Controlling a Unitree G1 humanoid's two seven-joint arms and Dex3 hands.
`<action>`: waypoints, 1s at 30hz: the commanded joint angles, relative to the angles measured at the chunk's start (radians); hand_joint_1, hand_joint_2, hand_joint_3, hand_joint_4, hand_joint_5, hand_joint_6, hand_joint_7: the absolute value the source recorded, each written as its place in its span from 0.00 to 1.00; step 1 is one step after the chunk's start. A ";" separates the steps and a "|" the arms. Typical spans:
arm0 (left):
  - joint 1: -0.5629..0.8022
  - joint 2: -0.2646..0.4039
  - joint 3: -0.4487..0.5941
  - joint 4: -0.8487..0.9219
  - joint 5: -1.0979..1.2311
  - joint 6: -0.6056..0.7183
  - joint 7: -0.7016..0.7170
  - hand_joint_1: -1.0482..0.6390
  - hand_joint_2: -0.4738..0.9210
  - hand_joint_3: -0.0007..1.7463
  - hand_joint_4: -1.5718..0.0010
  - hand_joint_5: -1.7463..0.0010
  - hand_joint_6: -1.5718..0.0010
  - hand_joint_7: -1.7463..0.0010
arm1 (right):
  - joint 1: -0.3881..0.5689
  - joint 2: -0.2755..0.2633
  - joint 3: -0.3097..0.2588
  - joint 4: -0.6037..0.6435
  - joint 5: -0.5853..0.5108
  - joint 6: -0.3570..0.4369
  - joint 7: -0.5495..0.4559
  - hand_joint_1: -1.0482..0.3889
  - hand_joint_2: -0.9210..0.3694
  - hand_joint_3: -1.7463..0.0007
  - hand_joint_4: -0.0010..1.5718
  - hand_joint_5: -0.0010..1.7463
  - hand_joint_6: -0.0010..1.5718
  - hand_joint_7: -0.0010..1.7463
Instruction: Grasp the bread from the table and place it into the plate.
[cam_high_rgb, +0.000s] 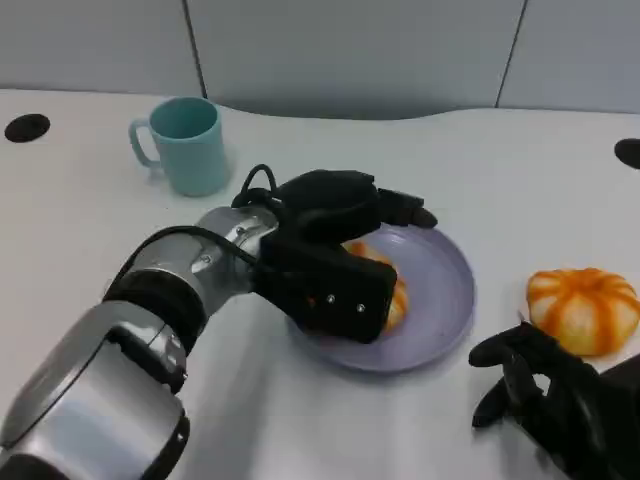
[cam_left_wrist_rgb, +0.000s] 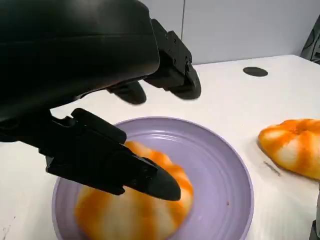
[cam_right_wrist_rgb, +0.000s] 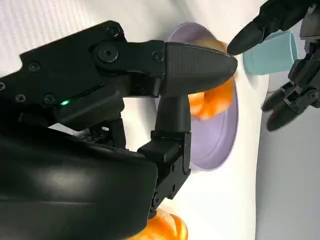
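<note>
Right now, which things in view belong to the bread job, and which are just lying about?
Job:
- bread on the plate, under the left hand
- purple plate
- second bread on the table, beside the right hand

Lying about:
- teal mug
- black discs on the table

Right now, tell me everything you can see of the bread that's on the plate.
The bread is a round bun, pale cream with orange stripes running over a lobed top, soft and glossy in look. It lies flat inside the purple plate, toward the plate's side nearest the left hand. That hand hangs over it with fingers spread around it; whether they touch it cannot be told. In the head view the hand hides most of it.
</note>
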 joint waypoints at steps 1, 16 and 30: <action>-0.025 0.011 -0.001 0.007 0.006 0.006 0.002 0.16 1.00 0.06 1.00 0.99 0.94 1.00 | 0.006 -0.009 -0.011 0.010 0.011 0.012 0.006 0.52 0.00 0.68 0.32 1.00 0.27 0.87; 0.297 0.105 0.467 -0.181 -0.656 -0.187 -0.371 0.18 1.00 0.17 0.81 0.82 0.80 0.96 | 0.008 -0.022 -0.020 0.014 0.016 -0.007 0.017 0.53 0.00 0.68 0.34 1.00 0.27 0.88; 0.876 0.083 0.768 -0.772 -1.274 0.418 -0.706 0.23 1.00 0.21 0.71 0.17 0.67 0.46 | 0.011 -0.030 -0.027 -0.003 0.015 0.018 0.018 0.53 0.00 0.68 0.34 1.00 0.28 0.87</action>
